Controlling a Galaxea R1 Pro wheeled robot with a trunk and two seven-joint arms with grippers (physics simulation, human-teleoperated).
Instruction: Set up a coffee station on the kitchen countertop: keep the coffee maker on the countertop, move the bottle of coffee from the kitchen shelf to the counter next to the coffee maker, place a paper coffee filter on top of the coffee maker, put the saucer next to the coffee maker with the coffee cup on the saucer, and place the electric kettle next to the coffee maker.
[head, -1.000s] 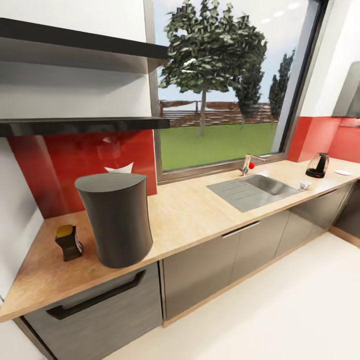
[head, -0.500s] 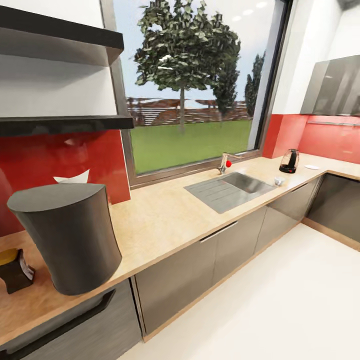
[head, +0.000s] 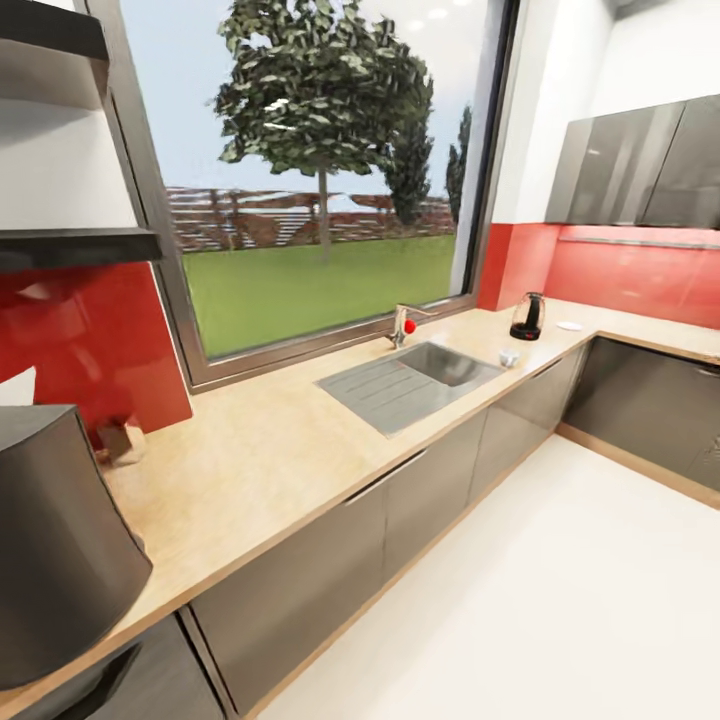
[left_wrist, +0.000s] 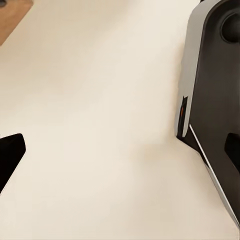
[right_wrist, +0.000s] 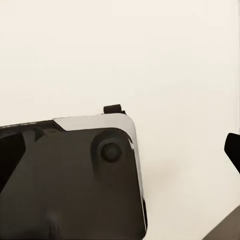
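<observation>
Looking first at the hands: in each wrist view two dark fingertips are seen, one at the picture's left edge and one at its right, above the pale floor (left_wrist: 100, 125) and beside the robot's base (right_wrist: 75, 185). The fingers of the left gripper and of the right gripper are wide apart; nothing is seen held between the fingers.

In the head view the countertop (head: 270, 450) is seen running from the near left to the far corner. The coffee maker (head: 50, 550) stands on it at the near left, cut by the edge of the picture. A sink (head: 410, 380) with a tap (head: 402, 325) is set in the middle of the countertop.

Beyond the sink, near the corner, the kettle (head: 527, 316) stands on the countertop. The cup (head: 509, 356) is in front of it, close to the counter's edge, and the saucer (head: 569, 325) lies just beside the kettle, further toward the corner. All three are well apart from the coffee maker.

The kettle is judged to be glass, so rather heavy, smooth and breakable; it is best taken by its black loop handle, which is too small here to be made out. The cup and saucer are judged light, stiff and easily chipped. The cup may be gripped over its rim. The saucer is flat and low, so it must be pinched at its edge, where it may slip.
</observation>
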